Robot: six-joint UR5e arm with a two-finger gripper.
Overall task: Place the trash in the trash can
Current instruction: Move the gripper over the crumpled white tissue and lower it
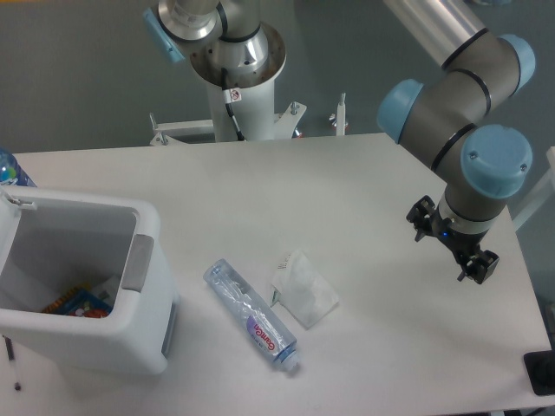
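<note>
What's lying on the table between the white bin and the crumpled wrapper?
The crushed water bottle lies between the bin and the wrapper, as the fixed camera shows.

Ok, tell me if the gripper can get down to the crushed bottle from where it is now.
Probably yes. The gripper hangs over bare table to the right; the crushed bottle lies flat in the open, with only the wrapper close beside it and the trash can off to the left.
</note>
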